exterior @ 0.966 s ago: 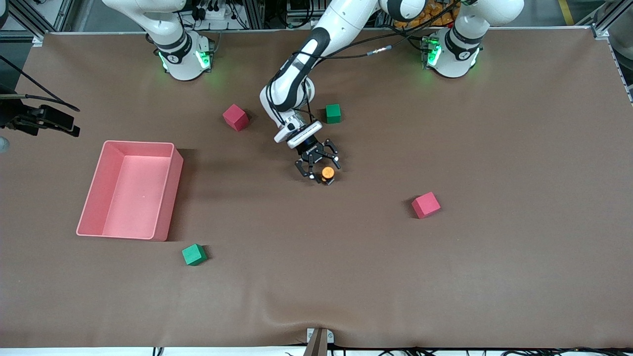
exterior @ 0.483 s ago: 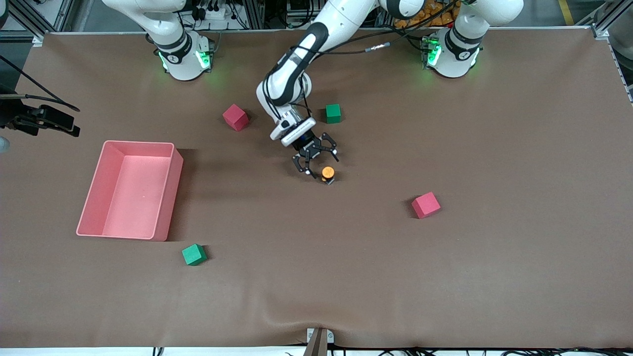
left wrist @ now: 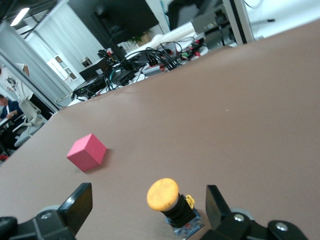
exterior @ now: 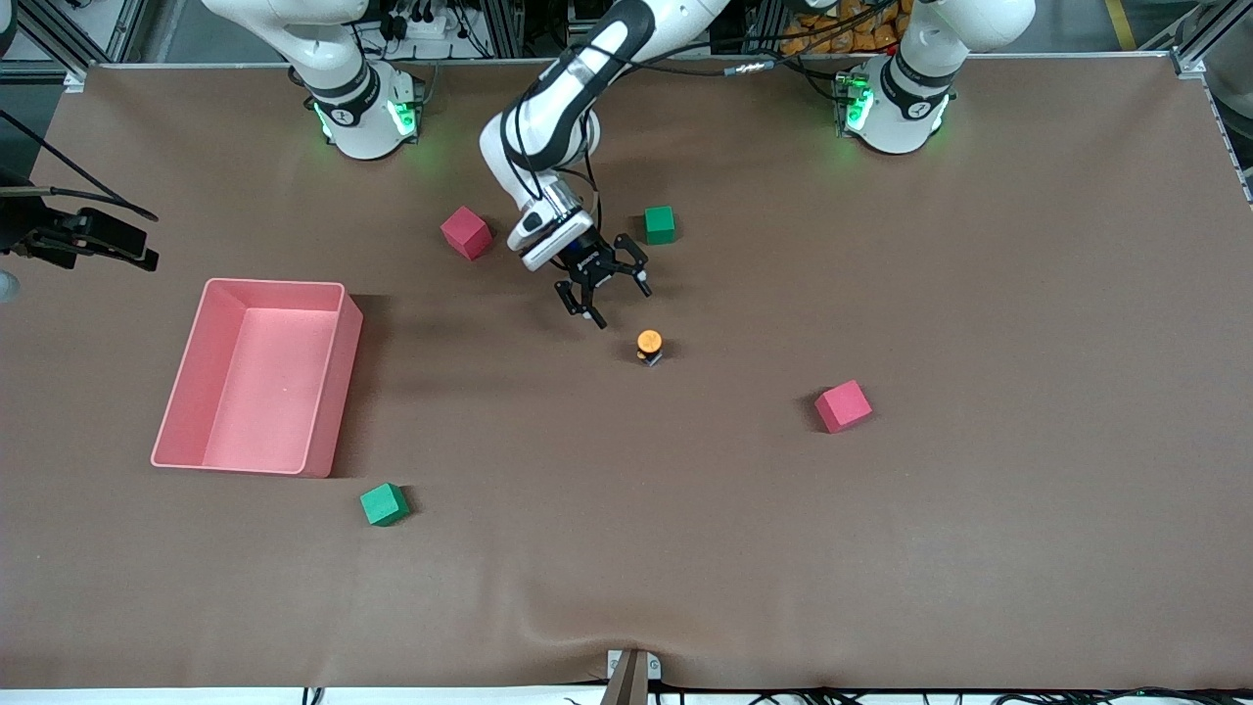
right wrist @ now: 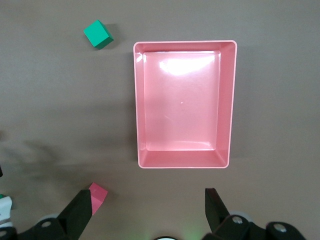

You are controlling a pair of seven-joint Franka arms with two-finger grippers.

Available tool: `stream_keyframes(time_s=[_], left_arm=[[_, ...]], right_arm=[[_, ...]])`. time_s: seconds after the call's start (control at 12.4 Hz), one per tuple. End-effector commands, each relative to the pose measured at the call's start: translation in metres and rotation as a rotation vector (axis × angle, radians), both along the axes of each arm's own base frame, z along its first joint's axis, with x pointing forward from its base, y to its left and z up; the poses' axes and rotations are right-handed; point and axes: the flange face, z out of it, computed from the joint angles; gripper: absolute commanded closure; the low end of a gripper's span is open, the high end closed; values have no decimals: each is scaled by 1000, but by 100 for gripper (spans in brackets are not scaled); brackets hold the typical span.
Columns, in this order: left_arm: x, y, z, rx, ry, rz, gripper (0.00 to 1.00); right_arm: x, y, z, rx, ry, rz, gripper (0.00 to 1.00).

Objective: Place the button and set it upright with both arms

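Observation:
The button (exterior: 649,345) stands upright on the brown table near its middle, orange cap up on a black body. In the left wrist view the button (left wrist: 170,202) shows between the two fingertips, apart from both. My left gripper (exterior: 602,287) is open and empty, just off the button on the side toward the robot bases. My right gripper (right wrist: 145,212) is open and empty in its wrist view, high over the table near its base; it shows at the left edge of the front view. The right arm waits.
A pink tray (exterior: 186,392) sits toward the right arm's end. Two pink cubes (exterior: 466,232) (exterior: 843,405) and two green cubes (exterior: 660,224) (exterior: 384,504) lie scattered around. The right wrist view shows the tray (right wrist: 230,105), a green cube (right wrist: 98,34) and a pink cube (right wrist: 96,195).
My left gripper, open, has drawn back from around the button toward the robot bases. The button stays standing in place.

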Motion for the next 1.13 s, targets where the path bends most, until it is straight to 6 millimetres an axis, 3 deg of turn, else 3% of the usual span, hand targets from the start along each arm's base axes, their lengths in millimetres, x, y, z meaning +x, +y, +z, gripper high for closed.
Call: stream_keyframes(time_s=[0.0,0.16,0.4,0.64,0.89,1.05], left_arm=[[15,5,44,50,141,-28,0],[36,14,84,91,305,-71,0],[97,51,178,-34,460,-91,0],[173,130,261,-204,620,-86,0],[233,215,303,-378,691,-22,0],[252,251,319,-442,736,-35,0]], right_arm=[[1,0,2,13,3,-3,0],[1,0,2,13,3,-3,0],[1,1,2,13,1,-2,0],[1,1,2,11,1,-2,0],[1,-1,2,11,0,-3,0],[1,-3,3,8,-3,-7,0]])
